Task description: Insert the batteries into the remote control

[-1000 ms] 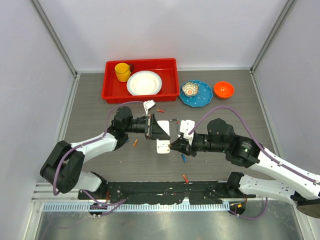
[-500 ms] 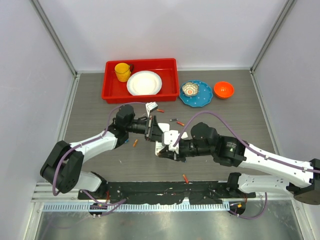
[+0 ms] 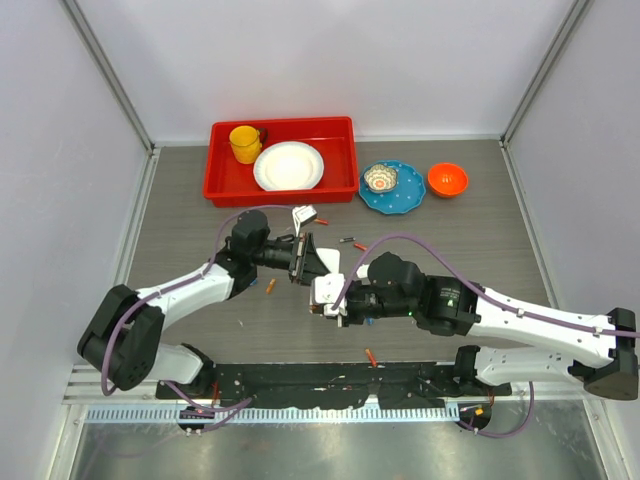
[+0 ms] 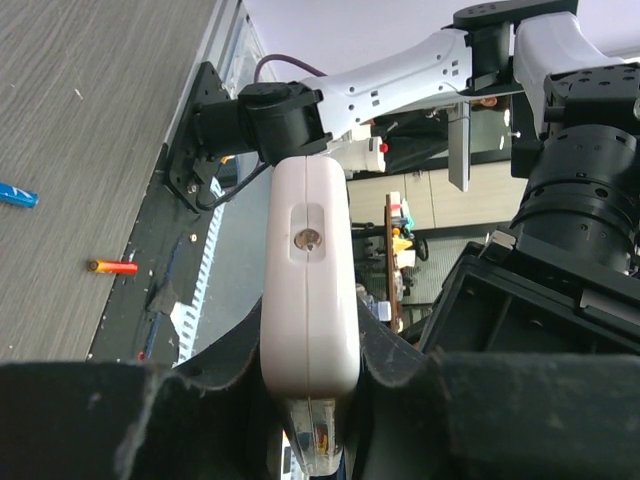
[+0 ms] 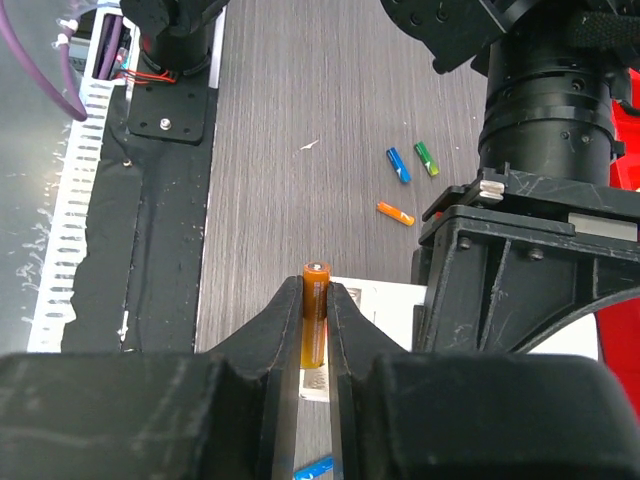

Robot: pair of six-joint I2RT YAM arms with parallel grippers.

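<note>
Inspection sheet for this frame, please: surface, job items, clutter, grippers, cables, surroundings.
Surface: grey wood-grain table.
Job's things: white remote control, orange battery, both gripped; loose batteries scattered on table.
Clutter: red tray holding yellow mug and white plate; blue plate with small bowl; orange bowl.
Grippers: left gripper shut on remote control; right gripper shut on orange battery.
Cables: purple cables looping over both arms.
Surroundings: pale enclosure walls.
</note>
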